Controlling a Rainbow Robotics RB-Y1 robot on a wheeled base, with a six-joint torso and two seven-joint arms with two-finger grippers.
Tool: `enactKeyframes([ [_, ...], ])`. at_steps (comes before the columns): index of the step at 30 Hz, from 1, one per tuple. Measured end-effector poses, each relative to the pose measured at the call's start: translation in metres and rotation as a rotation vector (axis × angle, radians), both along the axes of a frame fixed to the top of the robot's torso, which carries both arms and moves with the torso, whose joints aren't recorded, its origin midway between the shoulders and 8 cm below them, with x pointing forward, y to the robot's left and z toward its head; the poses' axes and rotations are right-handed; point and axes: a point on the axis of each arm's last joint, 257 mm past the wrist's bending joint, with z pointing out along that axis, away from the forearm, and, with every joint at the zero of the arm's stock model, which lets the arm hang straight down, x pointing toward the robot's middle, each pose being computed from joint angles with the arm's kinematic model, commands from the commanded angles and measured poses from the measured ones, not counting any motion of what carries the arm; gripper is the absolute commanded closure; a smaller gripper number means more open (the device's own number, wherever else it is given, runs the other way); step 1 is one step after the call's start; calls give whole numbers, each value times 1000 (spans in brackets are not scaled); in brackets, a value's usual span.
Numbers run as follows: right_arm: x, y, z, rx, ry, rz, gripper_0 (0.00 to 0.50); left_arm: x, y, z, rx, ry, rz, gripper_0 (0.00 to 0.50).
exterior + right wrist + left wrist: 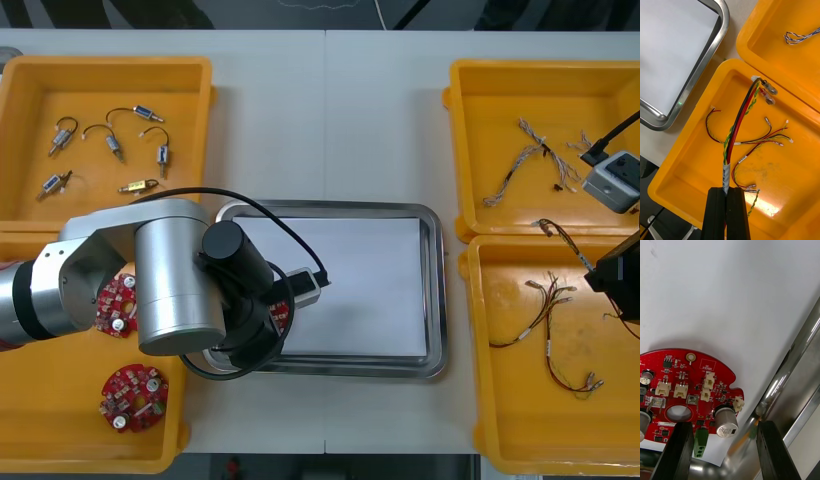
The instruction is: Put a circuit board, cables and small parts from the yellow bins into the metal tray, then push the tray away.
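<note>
My left arm (180, 280) reaches over the near left corner of the metal tray (433, 290). In the left wrist view its gripper (724, 424) is open, and a round red circuit board (692, 390) lies on the tray's white inside, its edge between the fingers. From the front, a sliver of this board (283, 313) peeks out beside the wrist. My right gripper (726, 189) is shut on a red, black and yellow cable (739, 123), which rises from the fingers above the near right bin (685, 165). The held cable (562, 242) runs to the right gripper (603, 275) at the right edge.
The far left bin (30, 80) holds several small metal parts. Two more circuit boards (132, 396) lie in the near left bin. Blue and white cables (530, 152) are in the far right bin, and more red and yellow cables (550, 335) in the near right one.
</note>
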Motion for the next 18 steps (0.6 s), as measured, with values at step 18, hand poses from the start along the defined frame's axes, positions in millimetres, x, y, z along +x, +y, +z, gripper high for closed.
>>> enactKeyframes([
  [18,6,66,5,-92,-23,246,500,21,19,80,46,-69,95,0],
])
